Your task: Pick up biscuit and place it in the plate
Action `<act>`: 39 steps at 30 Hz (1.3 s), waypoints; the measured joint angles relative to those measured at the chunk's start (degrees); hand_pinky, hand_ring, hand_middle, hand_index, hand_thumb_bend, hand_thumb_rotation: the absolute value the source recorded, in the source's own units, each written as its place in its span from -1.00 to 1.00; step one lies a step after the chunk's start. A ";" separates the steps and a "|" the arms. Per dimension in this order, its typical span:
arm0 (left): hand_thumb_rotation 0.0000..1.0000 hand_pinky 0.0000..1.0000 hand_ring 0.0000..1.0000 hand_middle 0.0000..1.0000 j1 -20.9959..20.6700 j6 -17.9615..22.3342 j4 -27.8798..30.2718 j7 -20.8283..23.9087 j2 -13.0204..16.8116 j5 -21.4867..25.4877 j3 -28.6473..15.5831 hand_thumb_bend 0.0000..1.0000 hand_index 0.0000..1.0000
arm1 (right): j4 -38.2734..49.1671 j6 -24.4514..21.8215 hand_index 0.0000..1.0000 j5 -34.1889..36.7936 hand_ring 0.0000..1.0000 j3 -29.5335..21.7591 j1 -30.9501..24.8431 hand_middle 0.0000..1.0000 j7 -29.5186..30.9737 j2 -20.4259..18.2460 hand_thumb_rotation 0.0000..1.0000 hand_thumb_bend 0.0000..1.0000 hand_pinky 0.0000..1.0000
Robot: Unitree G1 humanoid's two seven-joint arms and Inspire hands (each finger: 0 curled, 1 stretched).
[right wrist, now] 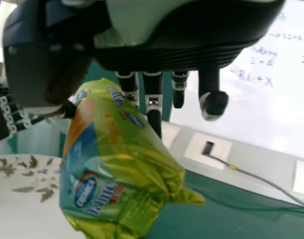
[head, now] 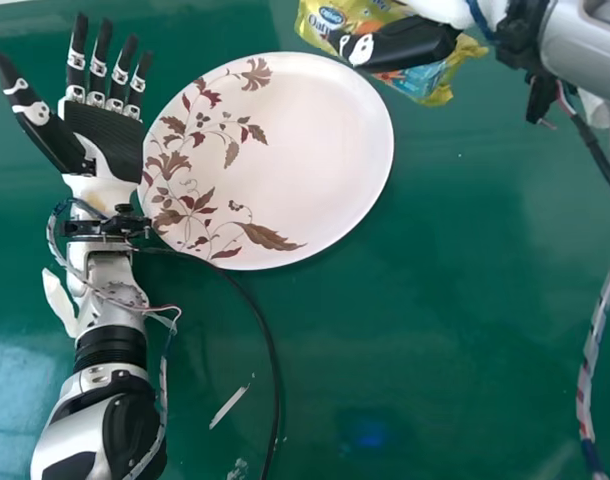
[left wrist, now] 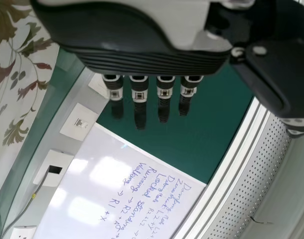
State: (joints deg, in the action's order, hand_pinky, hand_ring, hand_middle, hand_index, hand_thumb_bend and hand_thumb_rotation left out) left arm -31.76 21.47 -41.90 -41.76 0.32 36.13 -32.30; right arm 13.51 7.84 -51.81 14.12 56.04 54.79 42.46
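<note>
Biscuit packet (head: pixel 430 82), one, grasped by the right hand (head: pixel 410 45) at the plate's (head: pixel 305 150) far right edge

Item: biscuit packet, glossy, green-yellow with blue and orange panels, crinkled at the ends. Location: in the right hand, pinched, the thumb laid across it and the fingers behind; tilted, near the plate's far right rim. Whether it touches the rim cannot be told.

Item: plate, white, round, with brown and dark red leaf sprays along its left side. Lies face up on the green desk (head: pixel 465 330).

Item: left hand (head: pixel 105 140), black and white, just left of the plate; palm up, fingers straight and spread, thumb held out to the side, grasping nothing.

Item: cable (head: pixel 260 315), black, curving across the desk from the left wrist, below the plate.

Item: scrap (head: pixel 228 408), narrow, white, on the desk left of the cable.

Item: whiteboard (right wrist: pixel 286 109), with blue handwriting, beyond the desk.
</note>
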 measured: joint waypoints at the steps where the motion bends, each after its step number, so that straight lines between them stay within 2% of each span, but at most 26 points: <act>1: 1.00 0.75 0.80 0.92 -0.14 0.01 -0.21 0.01 0.00 0.00 0.00 1.00 1.00 | -0.40 0.38 -0.98 0.13 -0.15 0.15 0.17 -0.01 -0.21 -0.10 -1.00 -0.01 -1.00; 8: 1.00 0.77 0.78 0.89 -0.82 0.07 -1.22 -0.26 0.00 -0.02 0.00 1.00 1.00 | -1.68 2.53 -0.99 1.17 -0.14 1.48 0.68 -0.01 -2.81 -1.65 -1.00 -0.01 -1.00; 20: 1.00 0.99 0.78 0.92 -0.85 0.36 -1.28 0.16 -0.10 -0.08 0.18 1.00 1.00 | -1.51 3.30 -0.98 2.72 -0.14 4.04 0.64 -0.01 -4.01 -5.68 -1.00 -0.01 -1.00; 24: 1.00 0.82 0.75 0.89 -0.82 0.36 -1.22 0.24 -0.11 -0.08 0.25 1.00 1.00 | -1.52 4.25 -0.99 3.67 -0.14 4.65 0.61 -0.01 -4.01 -6.16 -1.00 -0.01 -1.00; 32: 1.00 0.68 0.76 0.89 -0.58 -0.08 -0.75 0.53 -0.11 -0.15 0.65 1.00 0.98 | -3.67 4.76 -0.98 7.52 -0.14 6.22 -0.12 -0.01 -3.74 -7.28 -1.00 -0.01 -1.00; 39: 1.00 0.74 0.79 0.91 -0.25 -1.11 -0.02 -0.16 -0.11 -0.13 1.26 1.00 1.00 | -4.70 6.78 -0.97 10.10 -0.14 8.17 -0.99 -0.01 -1.67 -7.10 -1.00 -0.01 -1.00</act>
State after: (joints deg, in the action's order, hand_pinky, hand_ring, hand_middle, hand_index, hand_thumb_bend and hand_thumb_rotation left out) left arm -32.01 20.36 -41.92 -41.93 0.21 36.00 -31.04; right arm 8.81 14.62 -41.71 22.30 55.05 53.13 35.36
